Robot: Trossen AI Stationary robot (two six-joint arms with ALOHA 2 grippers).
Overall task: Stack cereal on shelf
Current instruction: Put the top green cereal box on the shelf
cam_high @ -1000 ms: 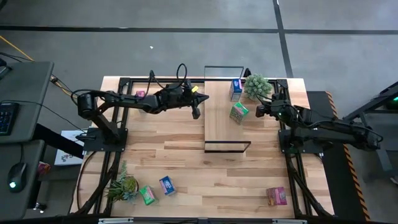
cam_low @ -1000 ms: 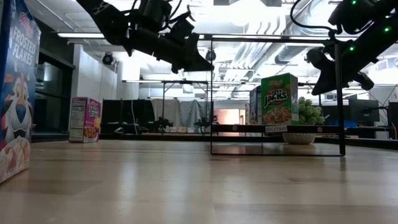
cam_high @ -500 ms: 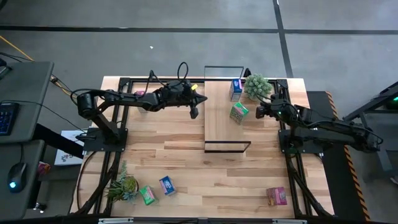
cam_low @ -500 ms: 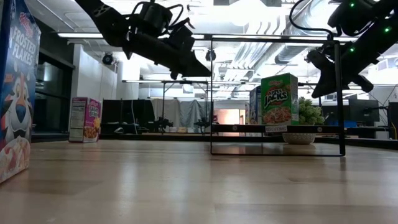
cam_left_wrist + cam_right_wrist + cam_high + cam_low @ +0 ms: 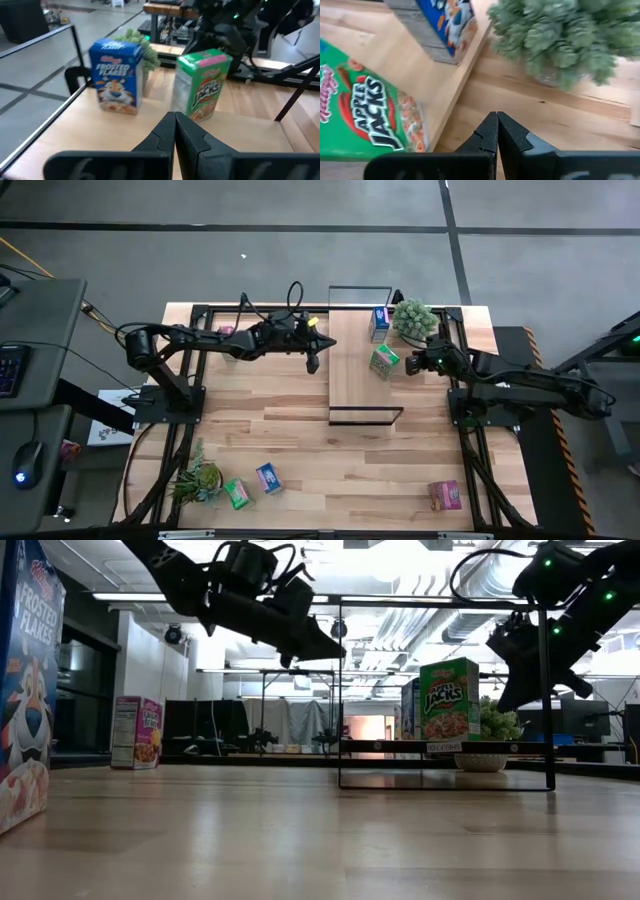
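Observation:
On the shelf [image 5: 352,380], the light plank with a black wire frame, a blue cereal box [image 5: 379,323] and a green one [image 5: 384,361] stand upright on their bases. My left gripper [image 5: 312,364] hangs shut in the air just left of the shelf; in its wrist view [image 5: 175,118] the blue box [image 5: 116,75] and the green box [image 5: 202,85] stand ahead of it. My right gripper [image 5: 411,366], also shut, hovers beside the shelf's right edge, close to the green box [image 5: 365,115] and touching nothing.
A potted plant [image 5: 413,318] sits right of the shelf's far end, beside my right gripper. A pink box [image 5: 227,331] stands near the far left edge. At the near edge are a second plant [image 5: 197,478], a green box [image 5: 237,494], a blue box [image 5: 268,478] and a pink box [image 5: 445,495].
My right gripper has shifted a little toward the table's left, closer to the green box on the shelf, staying shut. The boxes on the shelf have not moved.

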